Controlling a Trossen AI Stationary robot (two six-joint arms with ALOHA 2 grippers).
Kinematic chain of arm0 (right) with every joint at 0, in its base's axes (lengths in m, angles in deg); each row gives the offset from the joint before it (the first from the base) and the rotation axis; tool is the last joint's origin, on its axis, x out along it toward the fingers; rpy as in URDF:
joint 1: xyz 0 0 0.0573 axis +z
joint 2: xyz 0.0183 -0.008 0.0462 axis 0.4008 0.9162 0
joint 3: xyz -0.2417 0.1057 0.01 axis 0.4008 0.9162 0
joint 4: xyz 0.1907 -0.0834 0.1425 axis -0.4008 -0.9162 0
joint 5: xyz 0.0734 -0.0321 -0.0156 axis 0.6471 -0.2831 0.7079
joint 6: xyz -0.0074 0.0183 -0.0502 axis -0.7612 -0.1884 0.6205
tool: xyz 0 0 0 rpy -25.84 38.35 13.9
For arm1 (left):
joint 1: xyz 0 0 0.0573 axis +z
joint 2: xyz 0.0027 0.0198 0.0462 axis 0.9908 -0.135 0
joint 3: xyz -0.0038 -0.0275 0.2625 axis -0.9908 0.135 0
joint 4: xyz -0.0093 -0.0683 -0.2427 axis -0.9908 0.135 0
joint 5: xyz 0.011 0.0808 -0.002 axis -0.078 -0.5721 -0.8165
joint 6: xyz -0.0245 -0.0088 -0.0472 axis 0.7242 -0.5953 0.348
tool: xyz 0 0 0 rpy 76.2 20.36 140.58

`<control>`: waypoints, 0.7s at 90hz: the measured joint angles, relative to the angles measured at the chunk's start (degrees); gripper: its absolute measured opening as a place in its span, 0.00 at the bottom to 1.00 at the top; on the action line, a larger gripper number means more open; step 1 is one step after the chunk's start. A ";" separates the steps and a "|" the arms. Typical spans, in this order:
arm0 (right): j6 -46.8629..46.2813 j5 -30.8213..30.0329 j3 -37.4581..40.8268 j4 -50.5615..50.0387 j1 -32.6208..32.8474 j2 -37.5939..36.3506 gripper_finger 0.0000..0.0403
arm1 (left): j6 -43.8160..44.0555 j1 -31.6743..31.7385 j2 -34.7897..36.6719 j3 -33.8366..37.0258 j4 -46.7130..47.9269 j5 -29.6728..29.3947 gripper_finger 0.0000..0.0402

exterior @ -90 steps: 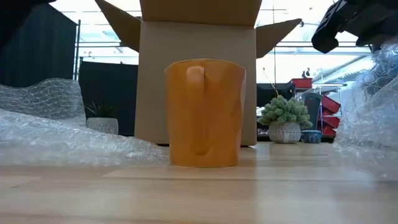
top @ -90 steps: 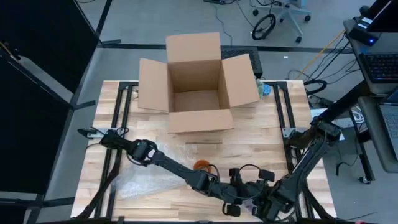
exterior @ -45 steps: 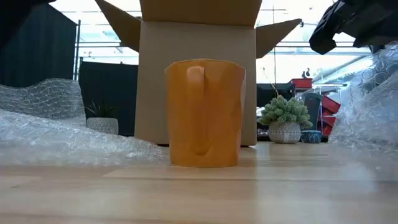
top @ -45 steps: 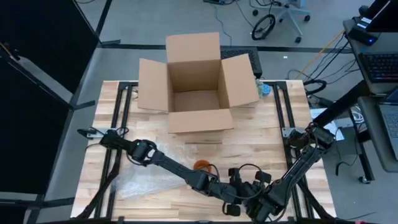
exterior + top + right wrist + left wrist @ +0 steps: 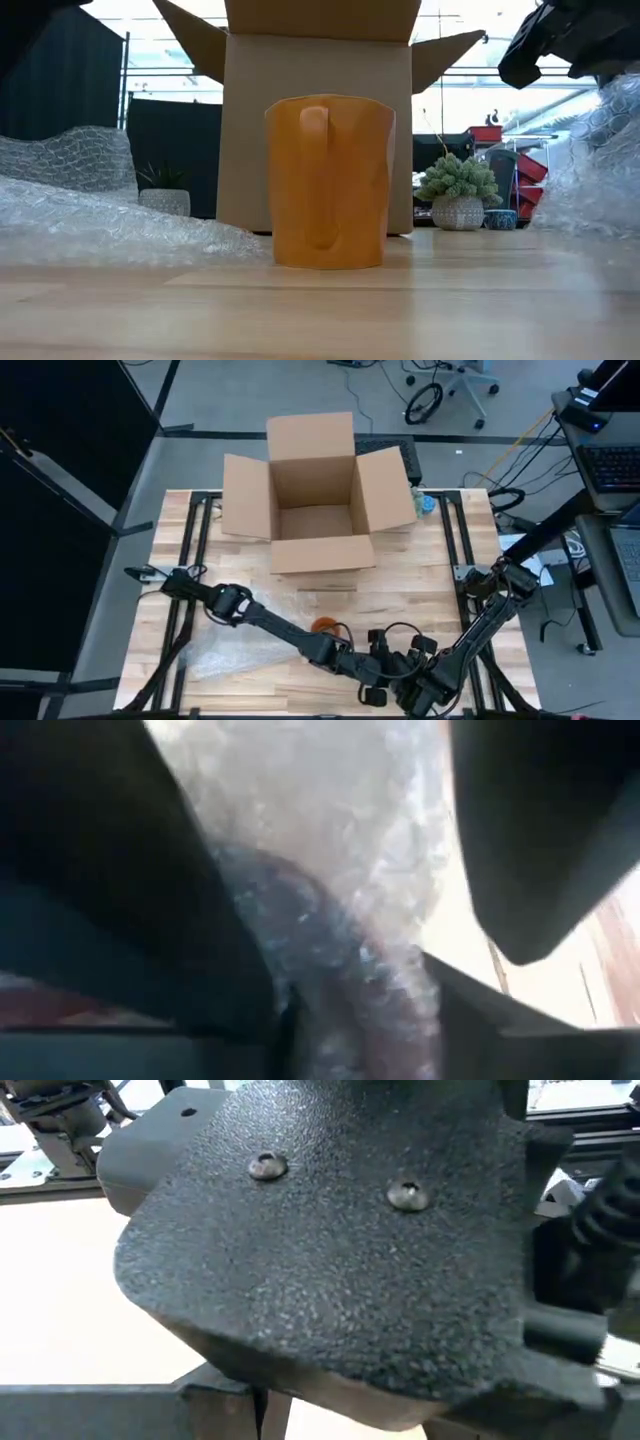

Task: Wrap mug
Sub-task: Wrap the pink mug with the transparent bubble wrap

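- The wooden table [image 5: 420, 595] carried everything; both arms reached to its near edge, their pincers close together there.
- An open cardboard box [image 5: 315, 490] stood at the far side, well away from both pincers, and nothing could be seen inside it.
- The bubble wrap [image 5: 240, 652] lay spread beside the left arm, with more of it by the pincers at the near edge. It looked light, limp and slippery, best pinched at an edge.
- The orange mug [image 5: 329, 180] stood upright on bare wood, just beyond the pincers and toward the box, its handle facing the low camera. It was not yet wrapped. I judged it stiff, fairly heavy and breakable, so it should be lifted by the rim or the handle.
- The right gripper [image 5: 425, 695] had wrap bunched between its fingers [image 5: 120, 890] and appeared open.
- The left gripper [image 5: 375, 678] lay beside it; I could not tell how far open it was.
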 joint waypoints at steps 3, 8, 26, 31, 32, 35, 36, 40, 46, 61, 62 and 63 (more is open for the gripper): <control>-0.24 -0.32 0.04 -0.30 -0.02 0.00 0.57 | -0.07 -0.01 0.00 0.00 0.06 -0.03 0.38; -0.39 -1.04 0.11 -0.42 -0.02 0.01 0.63 | -0.29 -0.02 0.00 0.00 0.16 -0.04 0.38; -1.08 -0.91 0.15 0.19 0.00 0.07 0.56 | -0.20 -0.02 0.00 -0.02 0.31 -0.13 0.38; -0.84 -0.48 0.15 1.15 -0.02 0.07 0.42 | 0.04 -0.04 0.00 -0.02 0.55 -0.57 0.38; -0.64 -0.40 0.14 1.42 -0.02 0.07 0.38 | 0.07 -0.04 0.00 -0.02 0.57 -0.62 0.38; 0.27 -0.17 0.10 2.26 0.04 0.07 0.28 | 0.05 -0.04 0.00 -0.02 0.60 -0.60 0.38; 0.68 -0.11 0.09 2.42 0.08 0.07 0.24 | -0.03 -0.04 0.00 -0.02 0.59 -0.57 0.38; 1.31 0.11 0.11 2.44 0.11 0.09 0.11 | -0.19 -0.04 0.00 -0.02 0.44 -0.65 0.38; 1.73 0.54 0.13 2.73 0.00 0.00 0.07 | 0.04 -0.04 0.04 -0.02 0.76 -0.37 0.38; 0.12 -0.86 0.13 3.26 0.49 0.03 0.14 | -0.91 -0.04 0.04 -0.02 0.46 0.28 0.38; 0.09 -0.95 0.13 3.31 0.58 0.04 0.15 | -1.01 -0.04 0.04 -0.02 0.44 0.27 0.38; 0.08 -1.03 0.13 3.41 0.60 0.07 0.16 | -1.07 -0.05 0.04 -0.02 0.42 0.25 0.38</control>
